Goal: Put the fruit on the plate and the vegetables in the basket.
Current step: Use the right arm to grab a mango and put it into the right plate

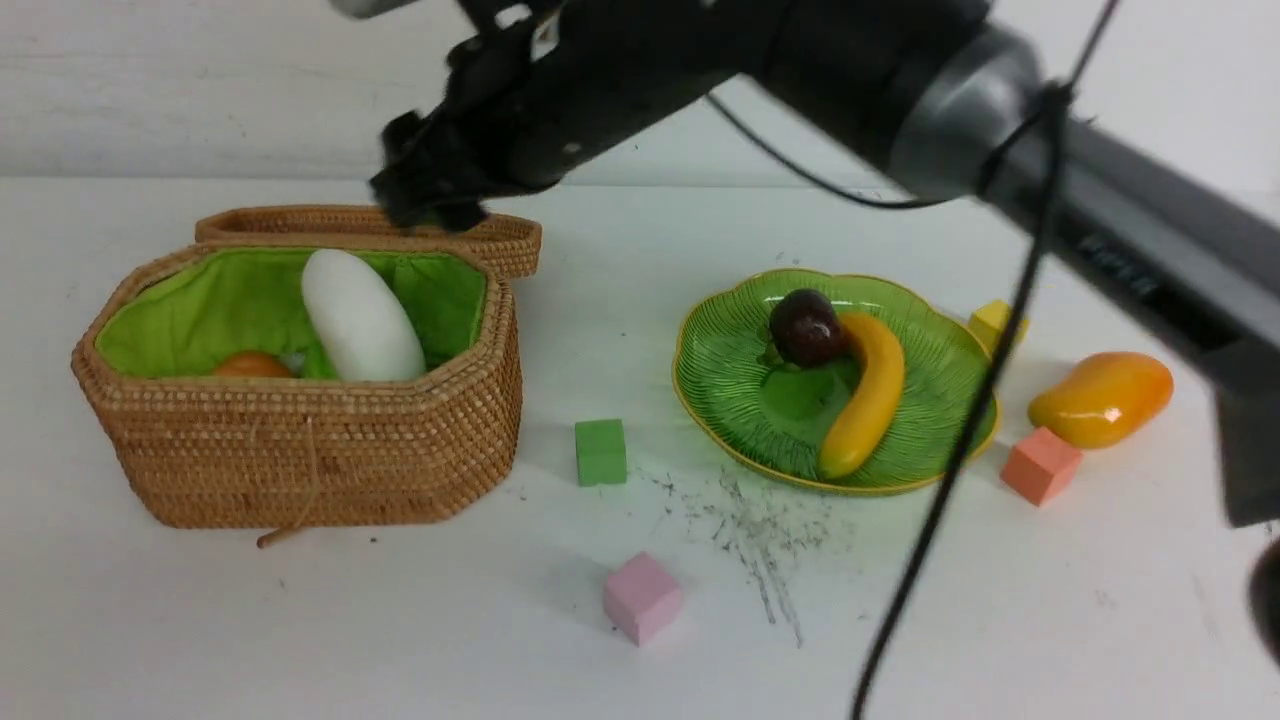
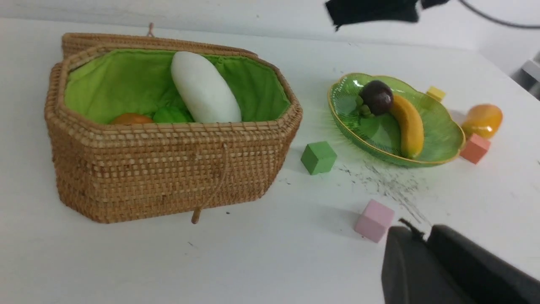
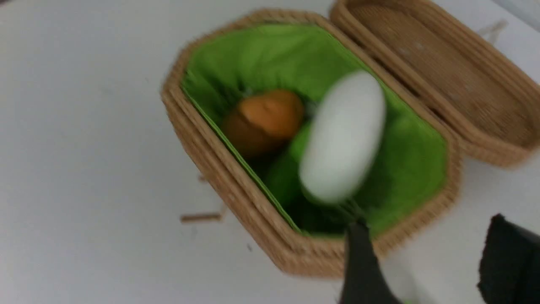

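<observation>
Mango [image 1: 1100,398]: the only fruit off the plate; it lies on the table at the right of the front view, just past the plate's right rim.
Mango axis: long axis runs from lower left to upper right in the front view, with the fat end at upper right.
Right gripper [image 1: 430,200]: at the upper left of the front view, above the basket's [image 1: 300,450] back edge and open lid [image 1: 500,240]. The jaws stand apart and hold nothing, as the right wrist view shows.
Direction: the mango lies well apart from these jaws, far to the right and lower in the frame, with the plate [image 1: 730,350] between.
Left gripper [image 2: 426,249]: only a dark bulk at the lower right of its wrist view. Its jaws stand nearly shut.
Nearer arm: judged the right, since the mango sits on its side of the table.
Crowding: an orange cube [image 1: 1040,465] sits just beside the mango's lower left end, and contact is unclear. A yellow cube [image 1: 992,322] is near, at the plate's rim.
Plate room: the banana [image 1: 868,395] and mangosteen [image 1: 806,327] fill the middle. Bare glass shows right of the banana and at the left.
Basket: the radish [image 1: 360,315] and potato [image 1: 252,364] lie inside, so the vegetables look done.
Risk: the cable [image 1: 950,470] hangs across the plate's right side in the front view.
</observation>
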